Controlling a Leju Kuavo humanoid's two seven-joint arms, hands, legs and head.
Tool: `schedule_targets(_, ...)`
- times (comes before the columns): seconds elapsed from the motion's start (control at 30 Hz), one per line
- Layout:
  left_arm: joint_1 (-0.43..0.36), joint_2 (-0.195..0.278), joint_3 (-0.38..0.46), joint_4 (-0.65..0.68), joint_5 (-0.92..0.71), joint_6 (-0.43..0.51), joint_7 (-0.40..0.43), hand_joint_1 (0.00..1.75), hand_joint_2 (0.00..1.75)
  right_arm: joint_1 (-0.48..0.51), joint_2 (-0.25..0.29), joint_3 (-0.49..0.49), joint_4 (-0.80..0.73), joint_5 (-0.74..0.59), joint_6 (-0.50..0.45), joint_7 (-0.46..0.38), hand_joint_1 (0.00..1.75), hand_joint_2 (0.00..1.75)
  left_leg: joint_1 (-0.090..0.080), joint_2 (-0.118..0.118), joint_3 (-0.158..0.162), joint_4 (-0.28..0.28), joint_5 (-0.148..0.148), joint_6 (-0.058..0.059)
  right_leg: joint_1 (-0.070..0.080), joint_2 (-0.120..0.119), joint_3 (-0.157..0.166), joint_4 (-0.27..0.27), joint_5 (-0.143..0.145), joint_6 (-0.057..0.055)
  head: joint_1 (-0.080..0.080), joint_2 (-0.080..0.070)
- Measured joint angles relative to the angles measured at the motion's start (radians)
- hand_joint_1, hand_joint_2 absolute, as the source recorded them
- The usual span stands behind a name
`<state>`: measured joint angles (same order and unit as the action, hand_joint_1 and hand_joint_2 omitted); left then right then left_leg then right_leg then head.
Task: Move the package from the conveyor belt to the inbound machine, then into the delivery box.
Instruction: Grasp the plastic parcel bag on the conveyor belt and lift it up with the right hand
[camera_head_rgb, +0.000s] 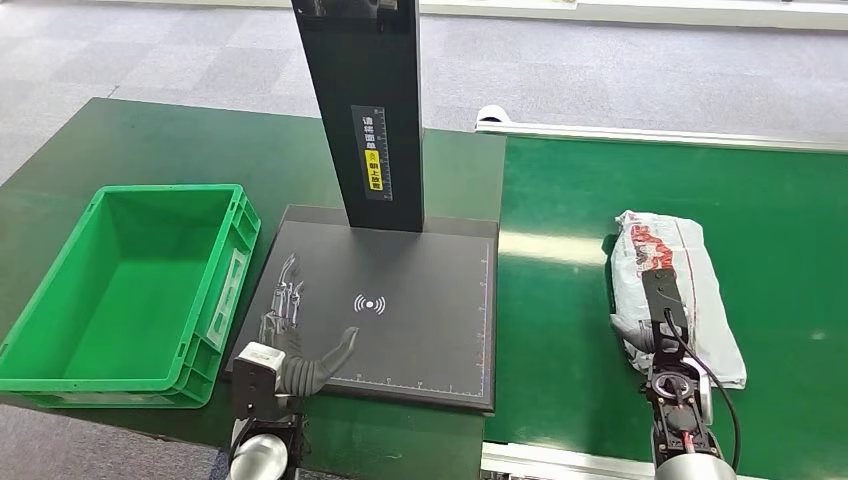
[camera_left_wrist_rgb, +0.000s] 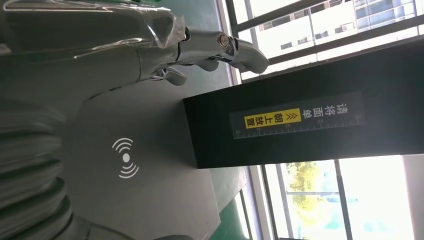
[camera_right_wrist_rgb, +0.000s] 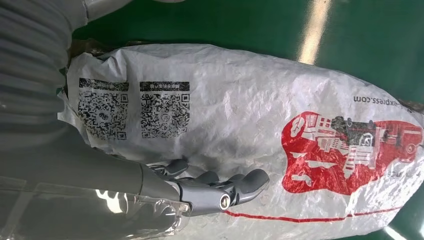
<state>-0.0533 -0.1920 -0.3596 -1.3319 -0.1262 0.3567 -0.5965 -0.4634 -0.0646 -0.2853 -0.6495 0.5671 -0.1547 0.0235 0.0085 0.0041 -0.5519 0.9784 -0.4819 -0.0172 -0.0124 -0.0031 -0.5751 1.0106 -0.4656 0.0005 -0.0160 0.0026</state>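
Note:
The package (camera_head_rgb: 690, 270), a white plastic mail bag with red print and two QR codes, lies lengthwise on the green conveyor belt (camera_head_rgb: 780, 200) at the right. My right hand (camera_head_rgb: 662, 318) is over its near end. In the right wrist view the fingers (camera_right_wrist_rgb: 215, 187) lie stretched along one side of the package (camera_right_wrist_rgb: 240, 100), touching it, while the thumb is off at the other side; the bag still rests on the belt. My left hand (camera_head_rgb: 295, 340) hovers open over the near left corner of the inbound machine's black plate (camera_head_rgb: 430, 330), fingers spread (camera_left_wrist_rgb: 220, 47), holding nothing.
The machine's black column (camera_head_rgb: 365, 110) with a yellow label rises from the far edge of the plate. A green delivery box (camera_head_rgb: 60, 270) stands empty on the dark green table left of the plate. The belt's metal rail (camera_head_rgb: 560, 460) runs along its near edge.

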Motion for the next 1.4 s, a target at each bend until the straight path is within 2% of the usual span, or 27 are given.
schedule_targets(0.1,0.001,0.000,0.004,-0.004,0.000,0.004,0.002,0.00,1.75,-0.013,-0.001,0.000,0.026,0.013,0.005,0.007,0.01,1.75,0.000,0.000,0.000,0.000,0.000,0.000,0.000,0.000,0.000,0.000,0.000,0.000,0.000,0.000)
schedule_targets(0.23,0.006,0.001,0.010,-0.007,-0.002,0.008,0.004,0.00,1.75,-0.022,0.002,0.001,0.047,0.012,0.004,-0.015,1.74,1.75,0.000,0.000,0.000,0.000,0.000,0.000,0.000,0.000,0.000,0.000,0.000,0.000,0.000,0.000)
schedule_targets(0.27,0.009,0.001,0.012,-0.009,-0.002,0.010,0.004,0.00,1.75,-0.023,0.004,0.001,0.048,0.007,0.002,-0.031,1.75,1.75,0.000,0.000,0.000,0.000,0.000,0.000,0.000,0.000,0.000,0.000,0.000,0.000,0.000,0.000)
schedule_targets(0.5,0.031,0.002,0.023,-0.026,-0.008,0.022,0.001,0.00,1.75,-0.022,0.024,0.001,0.021,-0.012,-0.007,-0.093,1.75,1.75,0.000,0.000,0.000,0.000,0.000,0.000,0.000,0.000,0.000,0.000,0.000,0.000,0.000,0.000)
schedule_targets(0.8,0.036,0.002,0.035,-0.033,-0.008,0.020,0.001,0.00,1.75,-0.006,0.031,0.013,-0.022,0.022,-0.013,-0.015,1.75,1.75,0.000,0.000,0.000,0.000,0.000,0.000,0.000,0.000,0.000,0.000,0.000,0.000,0.000,0.000)
schedule_targets(0.93,0.038,0.002,0.038,-0.034,-0.009,0.021,0.001,0.00,1.75,0.022,0.032,0.017,-0.049,0.030,-0.039,-0.021,0.02,1.75,0.000,0.000,0.000,0.000,0.000,0.000,0.000,0.000,0.000,0.000,0.000,0.000,0.000,0.000)
schedule_targets(1.1,0.047,0.003,0.040,-0.041,-0.010,0.027,0.001,0.00,1.75,0.046,0.038,0.026,-0.117,0.082,-0.141,-0.022,0.00,1.75,0.000,0.000,0.000,0.000,0.000,0.000,0.000,0.000,0.000,0.000,0.000,0.000,0.000,0.000)
schedule_targets(1.27,0.049,0.003,0.040,-0.044,-0.010,0.027,0.001,0.00,1.75,0.047,0.039,0.027,-0.127,0.091,-0.148,-0.015,0.00,1.75,0.000,0.000,0.000,0.000,0.000,0.000,0.000,0.000,0.000,0.000,0.000,0.000,0.000,0.000)
schedule_targets(1.4,0.054,0.003,0.041,-0.046,-0.010,0.029,-0.001,0.00,1.75,0.045,0.037,0.032,-0.151,0.139,-0.255,-0.065,0.00,1.75,0.000,0.000,0.000,0.000,0.000,0.000,0.000,0.000,0.000,0.000,0.000,0.000,0.000,0.000)
